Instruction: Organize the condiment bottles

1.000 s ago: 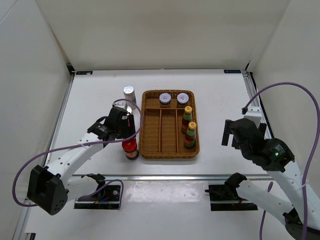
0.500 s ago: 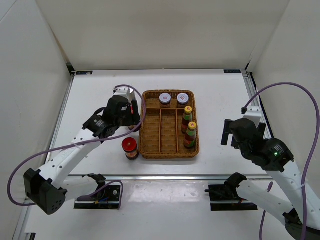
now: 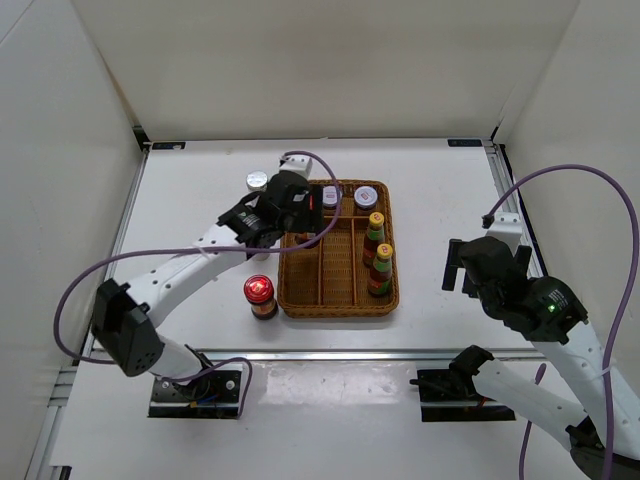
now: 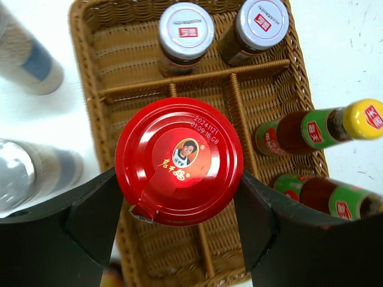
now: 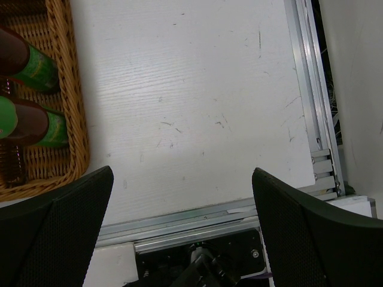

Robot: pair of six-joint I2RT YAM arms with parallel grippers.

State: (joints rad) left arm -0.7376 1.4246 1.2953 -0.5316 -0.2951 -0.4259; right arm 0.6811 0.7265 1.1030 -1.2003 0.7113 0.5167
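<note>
**Red jar hanging upright over the tray**

The left jaws are clasping it, lid up, above the divider between left and middle slots, just short of the grey-lidded jars. The right jaws are gaping empty, well off right

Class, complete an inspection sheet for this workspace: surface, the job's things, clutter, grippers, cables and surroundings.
Surface: white table, lightly scuffed.
Job's things: two grey-lidded jars and two sauce bottles stand in the wicker tray; two shakers and one red-lidded jar stand on the table left of it.
Clutter: nothing seen.
Grippers: left gripper shut on a second red-lidded jar over the tray; right gripper open, empty.
Cables: a purple cable loops off each arm.
Surroundings: white walls, metal rail.
</note>
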